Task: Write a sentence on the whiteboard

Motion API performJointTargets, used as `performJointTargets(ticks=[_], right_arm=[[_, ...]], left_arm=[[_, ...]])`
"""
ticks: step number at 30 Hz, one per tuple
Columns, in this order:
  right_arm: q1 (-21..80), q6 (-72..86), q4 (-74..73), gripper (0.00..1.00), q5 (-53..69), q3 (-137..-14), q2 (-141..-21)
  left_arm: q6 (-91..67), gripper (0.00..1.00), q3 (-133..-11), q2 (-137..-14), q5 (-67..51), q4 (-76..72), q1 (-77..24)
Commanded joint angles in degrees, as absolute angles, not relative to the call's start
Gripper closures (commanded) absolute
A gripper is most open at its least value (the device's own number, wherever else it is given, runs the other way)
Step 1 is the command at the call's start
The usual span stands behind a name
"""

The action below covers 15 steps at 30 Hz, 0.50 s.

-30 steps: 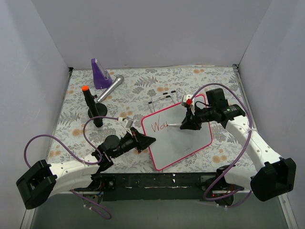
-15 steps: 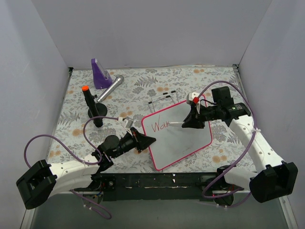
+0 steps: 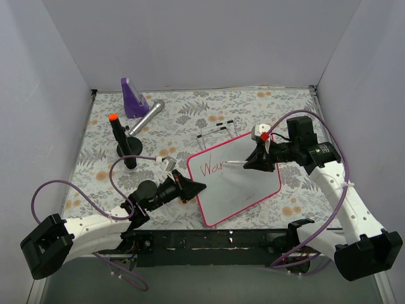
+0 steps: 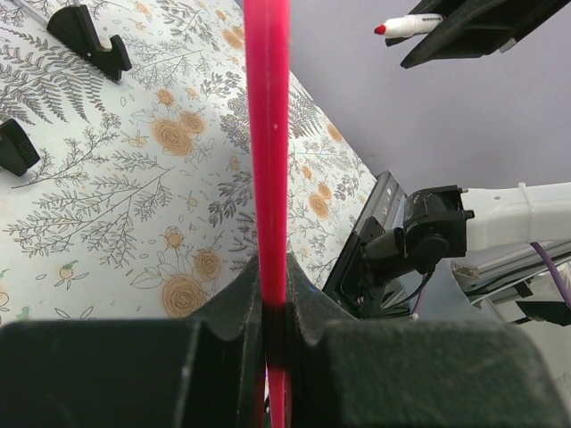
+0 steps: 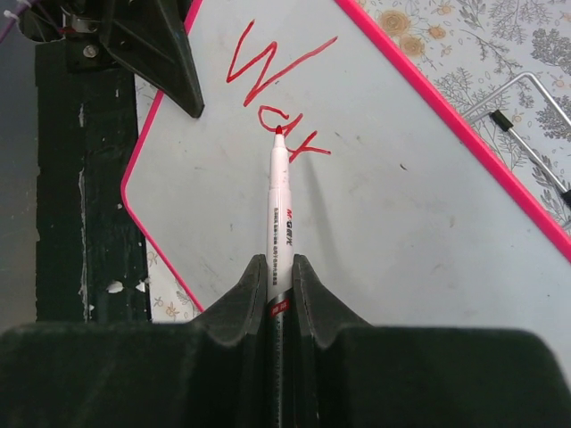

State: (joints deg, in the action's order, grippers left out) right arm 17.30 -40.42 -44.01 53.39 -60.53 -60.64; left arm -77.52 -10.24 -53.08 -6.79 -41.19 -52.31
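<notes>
Since a second ago the right claw (image 3: pixel 248 163) has slid toward 3 o'clock across the whiteboard (image 3: pixel 250 190), and the sentence (image 5: pixel 277 98) has grown from "Wa" to what reads as "War". These red strokes sit near the board's 10 o'clock corner in the top view. That claw is closed narrow on a red marker (image 5: pixel 278 201), gripping the barrel low so the nib reaches well ahead. The nib is at 12 o'clock from the fingers in the wrist view and at 9 o'clock from them seen from above, and it hovers by the last stroke, lifted clear of the surface. The left claw (image 4: pixel 277 294) has barely shifted and is pinched shut on the board's pink frame at its 9 o'clock edge. That hold is probably meant to stop the board shifting under the pen's push. The board is held up askew between the two arms above the floral desk (image 3: pixel 190 114), near centre. Only the start of the first word is down, so most of the writing remains.
</notes>
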Motion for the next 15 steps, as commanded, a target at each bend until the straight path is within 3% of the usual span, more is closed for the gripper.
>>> performJointTargets(ticks=[1,15], right_arm=[[17.05,-38.85,-41.22,0.99,52.12,-60.64,-60.65],[16.52,-38.85,-40.70,0.99,52.82,-61.35,-61.08]], left_arm=[[-76.03,1.00,-10.28,-51.15,-7.29,-45.70,-52.56],[-75.85,1.00,-10.28,-50.45,-7.29,-45.00,-52.56]])
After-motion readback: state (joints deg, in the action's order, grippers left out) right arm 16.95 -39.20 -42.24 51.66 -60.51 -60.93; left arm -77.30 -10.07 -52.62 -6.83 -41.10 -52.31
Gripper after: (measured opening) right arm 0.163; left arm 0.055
